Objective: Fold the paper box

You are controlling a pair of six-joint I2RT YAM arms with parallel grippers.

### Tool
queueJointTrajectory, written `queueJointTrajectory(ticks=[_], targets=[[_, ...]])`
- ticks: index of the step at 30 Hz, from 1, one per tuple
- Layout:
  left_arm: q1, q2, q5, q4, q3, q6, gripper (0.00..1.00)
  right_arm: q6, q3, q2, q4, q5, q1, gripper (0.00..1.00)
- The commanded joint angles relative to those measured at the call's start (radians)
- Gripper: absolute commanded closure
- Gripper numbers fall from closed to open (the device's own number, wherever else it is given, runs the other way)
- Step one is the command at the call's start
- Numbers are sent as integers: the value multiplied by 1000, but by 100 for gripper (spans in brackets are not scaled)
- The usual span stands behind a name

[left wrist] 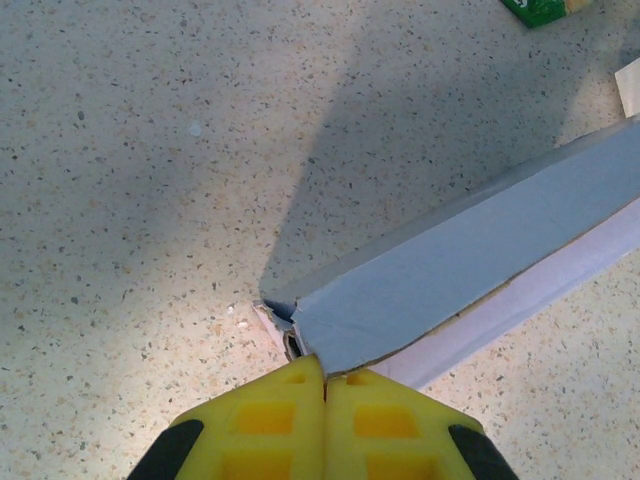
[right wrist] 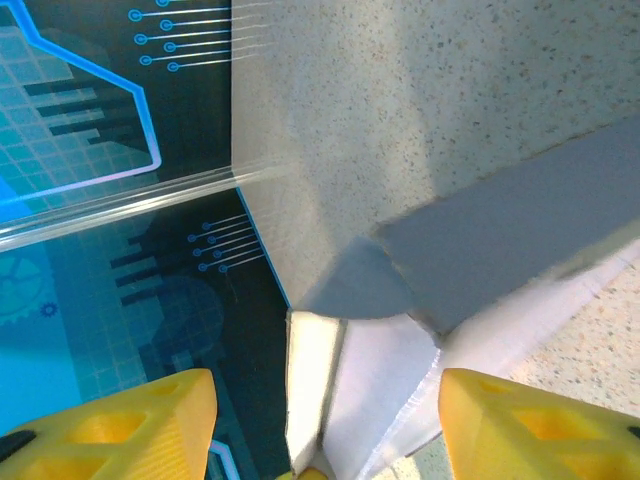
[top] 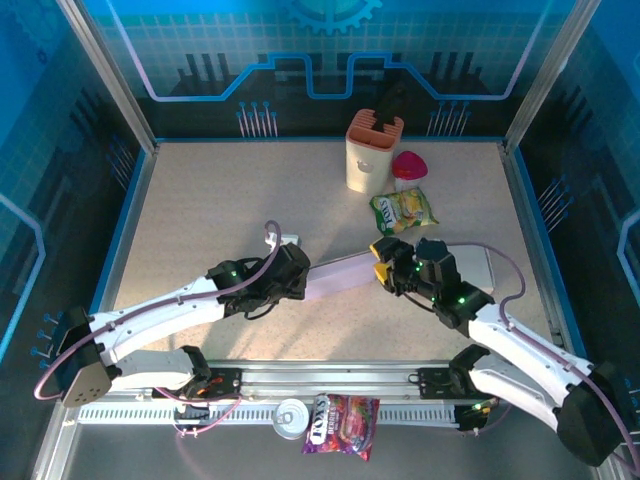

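The paper box (top: 340,272) is a long, flat pale lavender cardboard piece lying between my two grippers at mid-table. My left gripper (top: 300,272) is at its left end. In the left wrist view the yellow fingers (left wrist: 290,420) are pressed together, and the left gripper (left wrist: 325,375) is shut on the corner of a raised grey flap of the paper box (left wrist: 470,250). My right gripper (top: 385,265) is at the box's right end. In the right wrist view the right gripper (right wrist: 325,420) stands open, its yellow fingers (right wrist: 110,425) wide apart on either side of the box's white end flaps (right wrist: 380,380).
At the back stand a cream holder with an orange top (top: 372,152), a red-capped item (top: 408,165) and a yellow-green snack packet (top: 404,210). A white panel (top: 478,268) lies under the right arm. A can (top: 291,417) and a purple candy bag (top: 342,412) sit on the front rail.
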Motion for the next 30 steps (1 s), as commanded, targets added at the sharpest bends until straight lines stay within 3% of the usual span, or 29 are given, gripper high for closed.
queueJointTrajectory(ticks=[1, 4, 9, 11, 17, 25, 30], targets=[[-9, 23, -8, -45, 15, -7, 100, -27, 1, -61, -138, 1, -13, 37], [-9, 21, -11, -45, 18, -5, 100, -40, 5, -96, -173, -4, -12, 33], [-9, 21, -10, -39, 19, -1, 100, 0, -18, -55, -81, -17, -14, 20], [-10, 23, -7, -46, 21, -1, 100, 15, -4, -14, -51, -26, -13, 19], [-9, 23, -7, -46, 24, 0, 100, 66, -8, 89, 45, -34, -19, 28], [-9, 12, -1, -41, 24, 7, 100, 74, -21, 141, 83, -36, -18, 48], [-10, -15, 8, -39, 26, 3, 81, 69, -24, 166, 88, -28, -17, 59]])
